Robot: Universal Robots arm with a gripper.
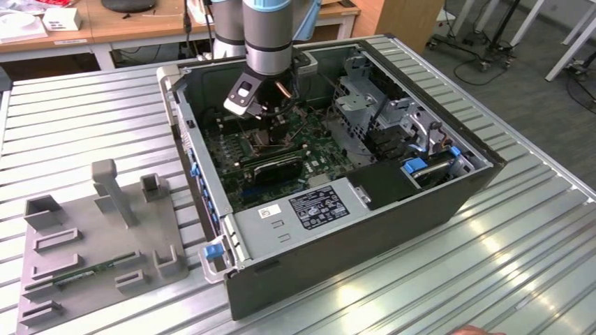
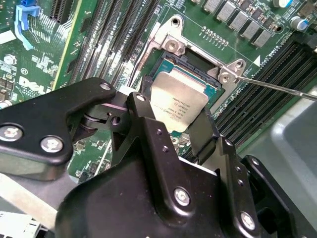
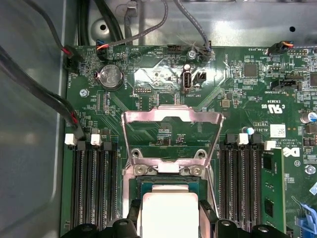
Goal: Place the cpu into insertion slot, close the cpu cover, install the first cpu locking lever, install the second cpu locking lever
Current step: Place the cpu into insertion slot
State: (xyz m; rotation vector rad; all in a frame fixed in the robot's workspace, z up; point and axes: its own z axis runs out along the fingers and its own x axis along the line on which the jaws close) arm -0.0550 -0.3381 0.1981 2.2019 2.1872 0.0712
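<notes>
The gripper (image 2: pixel 174 113) pinches the 1 cpu (image 2: pixel 181 94) between 2 fingers (image 2: pixel 148 129), which hide part of it, over the insertion slot (image 2: pixel 192 60); whether it sits inside is unclear. The 1 cpu cover (image 3: pixel 171 117) stands open.

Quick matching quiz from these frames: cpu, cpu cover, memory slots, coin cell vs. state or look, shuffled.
1. cpu
2. cpu cover
3. memory slots
4. coin cell

A. swung open, off the socket
B. long, black, on both sides of the insertion slot
C. round, silvery
D. between the fingers, at the insertion slot

Pairs: 1-D, 2-A, 3-B, 4-C
</notes>
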